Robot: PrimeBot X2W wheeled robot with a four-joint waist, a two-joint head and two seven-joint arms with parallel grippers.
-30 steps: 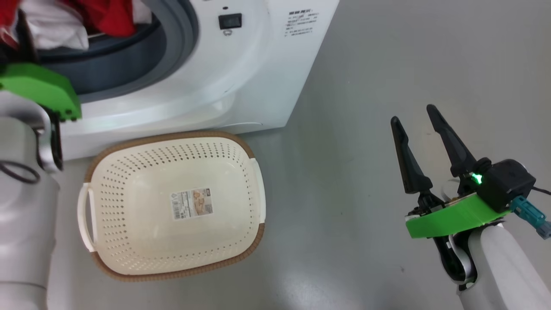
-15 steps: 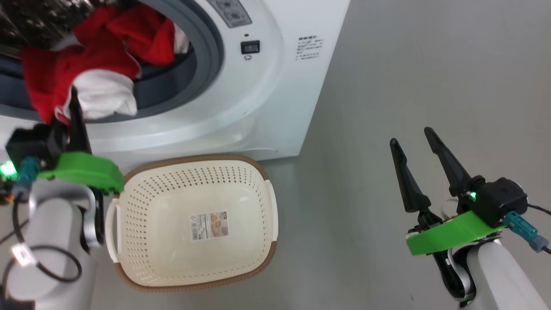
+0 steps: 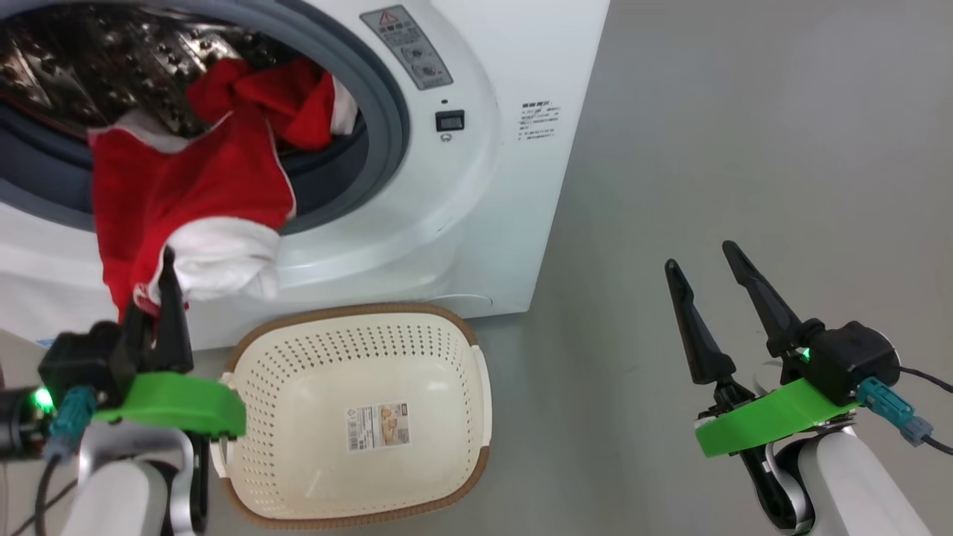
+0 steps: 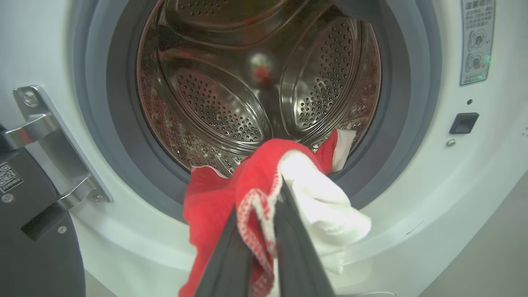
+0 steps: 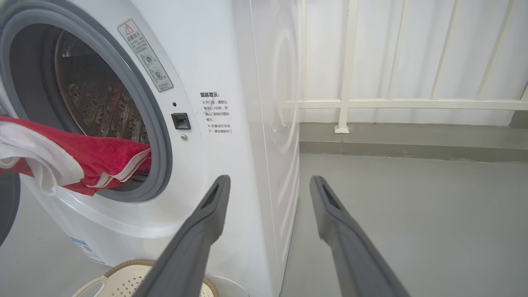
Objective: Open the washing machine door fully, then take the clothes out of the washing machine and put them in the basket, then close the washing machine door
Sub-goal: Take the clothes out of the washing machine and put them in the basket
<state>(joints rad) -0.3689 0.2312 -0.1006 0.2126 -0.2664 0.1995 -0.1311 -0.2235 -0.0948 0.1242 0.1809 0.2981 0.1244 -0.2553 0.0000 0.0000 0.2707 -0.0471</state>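
The washing machine [image 3: 484, 193] stands with its steel drum [image 4: 231, 95] exposed. Its door [image 4: 29, 247] is swung open at the left edge of the left wrist view, on a metal hinge. Red and white clothes [image 3: 193, 201] trail out of the drum over the grey seal and down the white front. My left gripper [image 3: 167, 260] is shut on their lower end, just left of and above the basket [image 3: 357, 316]. In the left wrist view the left gripper [image 4: 260, 198] pinches the clothes [image 4: 214, 198]. My right gripper [image 3: 700, 257] hovers open over the floor at the right.
The basket sits on the grey floor against the machine's front, with a sticker [image 3: 378, 426] on its floor. In the right wrist view, the right gripper [image 5: 270, 181] points past the machine's corner [image 5: 247, 82] towards a white railing [image 5: 346, 103].
The head camera has tilted up, showing more of the drum. My left gripper has drawn back from the opening, pulling the clothes out over the seal. The right gripper stays open.
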